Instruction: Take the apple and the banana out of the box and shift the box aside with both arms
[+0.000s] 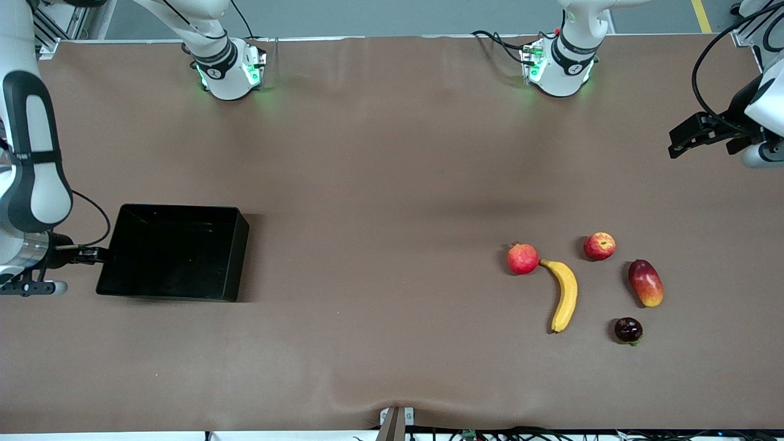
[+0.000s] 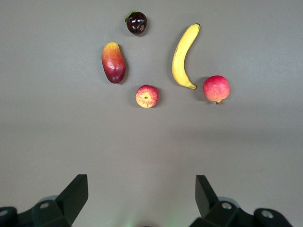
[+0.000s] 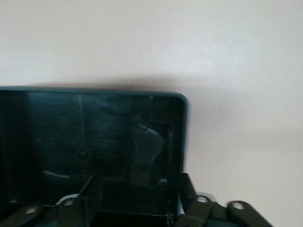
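Note:
The black box (image 1: 171,252) lies toward the right arm's end of the table. My right gripper (image 1: 92,254) is at its end wall, open, with the fingers apart at the rim. In the right wrist view the gripper (image 3: 137,194) stands over the box (image 3: 94,137). The yellow banana (image 1: 565,294) and the red apple (image 1: 599,246) lie toward the left arm's end. My left gripper (image 1: 677,144) is open and empty in the air, apart from the fruits. The left wrist view shows it (image 2: 142,194) above bare table, with the banana (image 2: 182,56) and apple (image 2: 147,96) ahead.
A pomegranate (image 1: 522,258) lies just beside the banana's tip. A mango (image 1: 645,282) and a small dark round fruit (image 1: 628,329) lie beside the apple and banana. All three also show in the left wrist view: pomegranate (image 2: 216,88), mango (image 2: 113,62), dark fruit (image 2: 136,22).

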You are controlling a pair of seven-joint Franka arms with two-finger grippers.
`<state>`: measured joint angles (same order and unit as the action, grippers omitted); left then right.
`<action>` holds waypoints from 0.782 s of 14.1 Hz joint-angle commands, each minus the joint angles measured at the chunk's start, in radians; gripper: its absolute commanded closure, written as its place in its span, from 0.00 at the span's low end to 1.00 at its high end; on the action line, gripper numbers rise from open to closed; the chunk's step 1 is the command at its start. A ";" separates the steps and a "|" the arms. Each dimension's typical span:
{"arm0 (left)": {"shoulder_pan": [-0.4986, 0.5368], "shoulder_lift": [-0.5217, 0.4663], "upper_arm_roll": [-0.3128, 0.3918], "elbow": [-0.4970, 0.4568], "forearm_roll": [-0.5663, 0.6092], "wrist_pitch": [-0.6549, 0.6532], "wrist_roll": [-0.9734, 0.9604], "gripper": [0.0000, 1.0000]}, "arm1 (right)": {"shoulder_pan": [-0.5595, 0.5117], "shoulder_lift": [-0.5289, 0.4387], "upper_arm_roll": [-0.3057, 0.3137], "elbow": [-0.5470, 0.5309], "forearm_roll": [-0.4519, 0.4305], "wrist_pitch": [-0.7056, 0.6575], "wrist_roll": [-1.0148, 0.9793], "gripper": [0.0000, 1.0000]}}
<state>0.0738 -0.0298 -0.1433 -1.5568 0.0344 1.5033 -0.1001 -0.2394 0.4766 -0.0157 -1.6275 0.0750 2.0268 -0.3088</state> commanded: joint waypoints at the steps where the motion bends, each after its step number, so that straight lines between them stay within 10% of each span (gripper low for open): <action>1: 0.000 -0.025 0.014 -0.022 -0.025 -0.003 0.014 0.00 | 0.063 -0.108 -0.001 -0.018 -0.018 -0.049 0.043 0.00; 11: -0.002 -0.039 0.001 -0.025 -0.027 -0.034 0.014 0.00 | 0.229 -0.455 -0.004 -0.006 -0.072 -0.433 0.349 0.00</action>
<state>0.0700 -0.0353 -0.1456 -1.5613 0.0312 1.4804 -0.1001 -0.0130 0.0688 -0.0092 -1.6167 0.0205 1.6204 0.0216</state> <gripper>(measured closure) 0.000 0.000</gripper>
